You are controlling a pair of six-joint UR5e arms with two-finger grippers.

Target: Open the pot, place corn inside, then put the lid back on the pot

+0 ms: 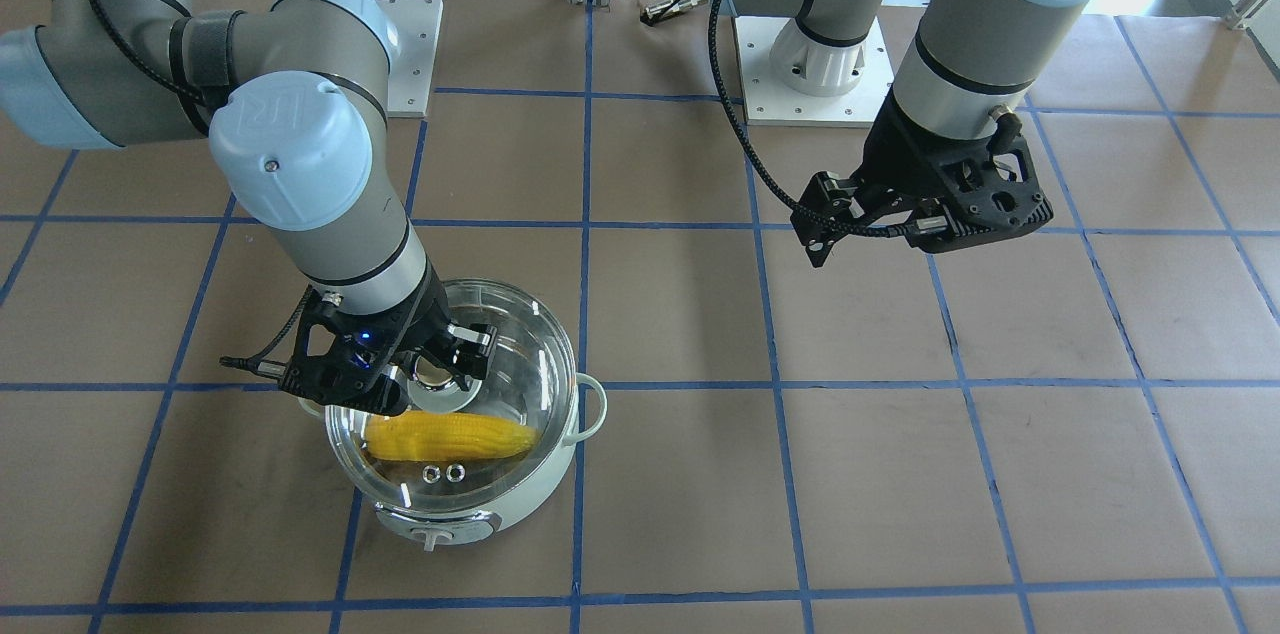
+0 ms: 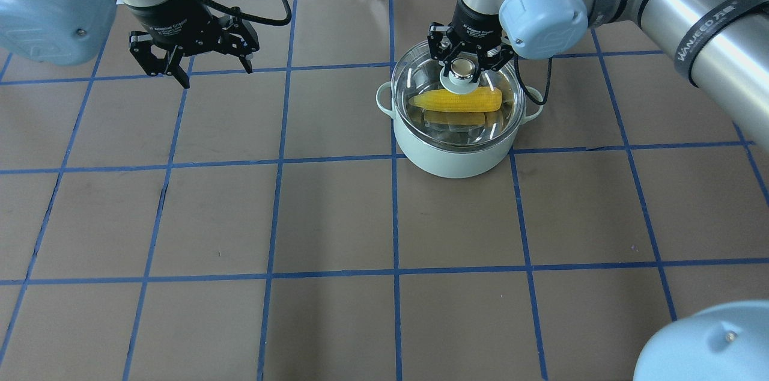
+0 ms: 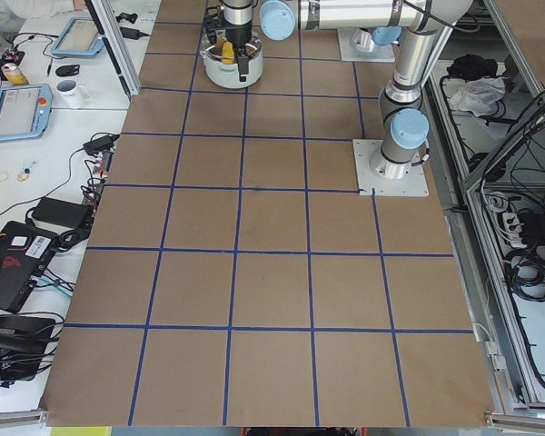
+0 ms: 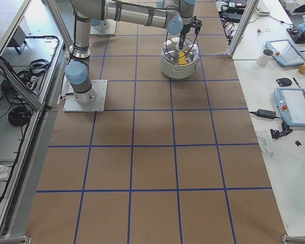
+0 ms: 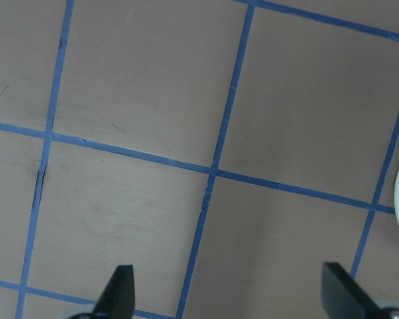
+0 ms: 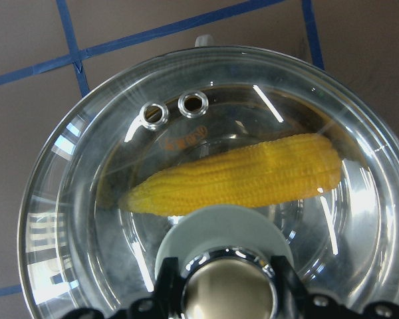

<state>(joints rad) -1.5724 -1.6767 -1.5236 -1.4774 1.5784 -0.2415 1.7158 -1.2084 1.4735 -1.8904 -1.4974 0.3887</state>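
Note:
The pale mint pot [image 2: 456, 158] stands on the table, right of centre in the overhead view, and shows in the front view [image 1: 535, 499]. The yellow corn [image 2: 456, 100] lies inside it, seen through the glass [image 1: 450, 436] [image 6: 239, 176]. The clear glass lid [image 2: 414, 77] [image 6: 73, 199] sits over the pot's rim. My right gripper [image 2: 461, 68] [image 1: 440, 376] [image 6: 227, 282] is shut on the lid's knob, one finger on each side. My left gripper [image 2: 213, 71] [image 1: 822, 236] [image 5: 229, 292] is open and empty above bare table, far from the pot.
The table is covered in brown paper [image 2: 336, 213] with a blue tape grid. The arms' base plates [image 1: 810, 79] [image 1: 412, 54] stand at the robot's side. A side desk with tablets and a mug [image 4: 267, 56] lies beyond the table's edge near the pot.

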